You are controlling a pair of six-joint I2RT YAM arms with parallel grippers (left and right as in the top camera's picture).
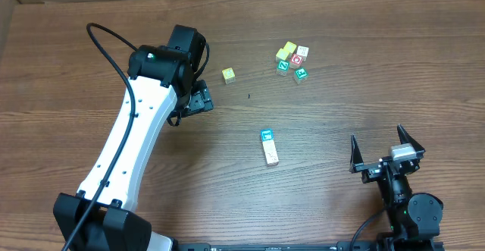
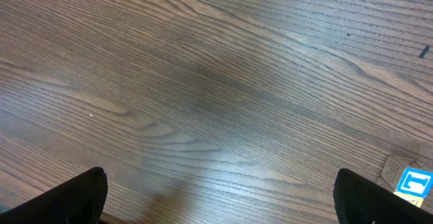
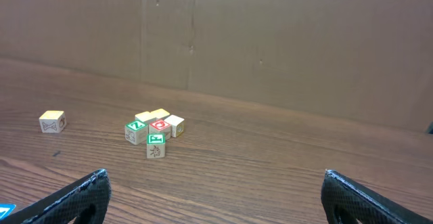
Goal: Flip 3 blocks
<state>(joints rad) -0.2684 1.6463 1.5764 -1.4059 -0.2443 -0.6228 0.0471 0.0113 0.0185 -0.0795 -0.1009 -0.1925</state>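
Several blocks sit loose on the counter [image 1: 91, 137], among them teal-faced block [image 1: 267, 136] touching cream block [image 1: 271, 155] near its middle, yellow block [image 1: 228, 75] nearer the far edge. My left tool [image 2: 220, 193] and right tool [image 3: 215, 187] are spread, empty. I judge all 3 flips remain.

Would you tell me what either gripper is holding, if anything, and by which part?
Nothing is held: the left gripper and the right gripper are both open and empty.
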